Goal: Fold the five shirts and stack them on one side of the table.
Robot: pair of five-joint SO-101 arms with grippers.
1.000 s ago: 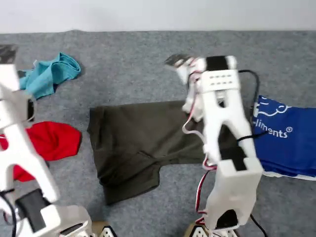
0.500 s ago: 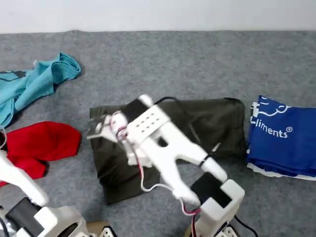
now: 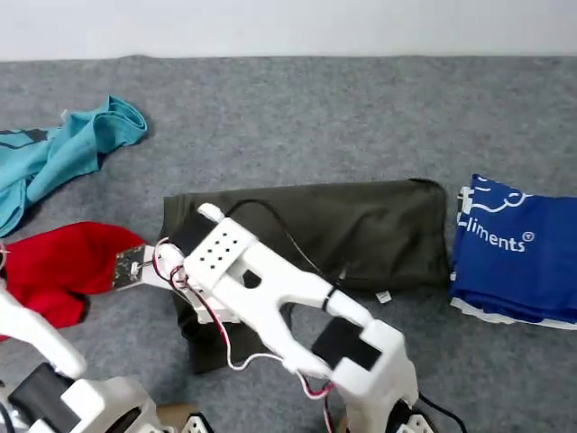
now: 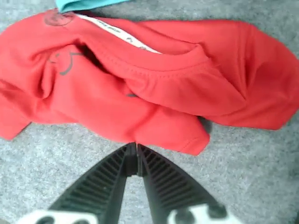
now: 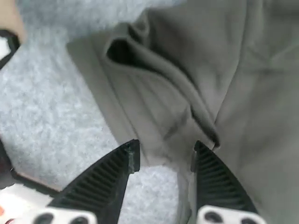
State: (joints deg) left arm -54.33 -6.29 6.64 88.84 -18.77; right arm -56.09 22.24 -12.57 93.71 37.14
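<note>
We take the olive shirt (image 3: pixel 361 230) to be the piece in hand. It lies mid-worktop (image 3: pixel 297 117), partly folded into a band whose long axis runs side to side, from the red shirt (image 3: pixel 81 257) on the left towards the folded blue shirt (image 3: pixel 523 253) on the right. The right end effector (image 5: pixel 166 149) sits at the band's left end, jaws apart and empty. It straddles a loose folded sleeve (image 5: pixel 154 98) and the cloth edge directly below it, with bare worktop just beyond that edge. So the cloth to be taken lies straight under the fingertips, and the rest of the shirt stretches away to their right. We judge the coming move to be a drop and a close on that edge, then a carry along the long axis. The right arm is plainly the nearer one. The left end effector (image 4: pixel 136 156) hangs just short of the red shirt's hem, fingertips pressed together on nothing, apart from the olive shirt. A teal shirt (image 3: pixel 81 144) lies crumpled at the far left.

As for writing, the blue shirt carries white print, which we leave unread. The red shirt's neck tape (image 4: pixel 117 35) has lettering too small to make out. A small white tag (image 3: pixel 383 297) lies at the olive shirt's near edge, and we cannot tell whether it bears print
</note>
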